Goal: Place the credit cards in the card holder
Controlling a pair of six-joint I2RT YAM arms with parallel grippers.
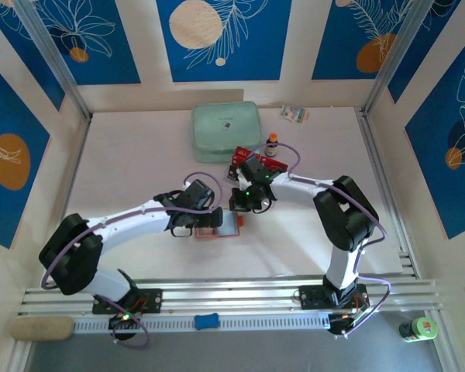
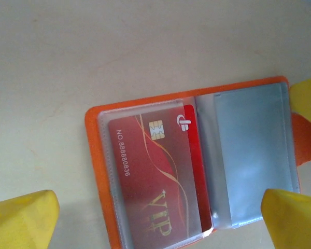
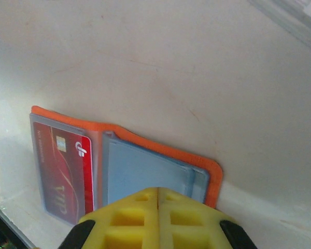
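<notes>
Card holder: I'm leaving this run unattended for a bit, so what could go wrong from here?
The red card pokes past its clear sleeve toward the fold of the card holder, so a nudge could slide it out. The open left gripper straddles the holder, one finger at its orange edge; closing might fold or drag it. The shut right gripper sits close to the empty pocket and could shift it.

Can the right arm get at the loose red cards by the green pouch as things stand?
Probably yes: the red cards lie close behind the right gripper, with nothing stacked on them.
</notes>
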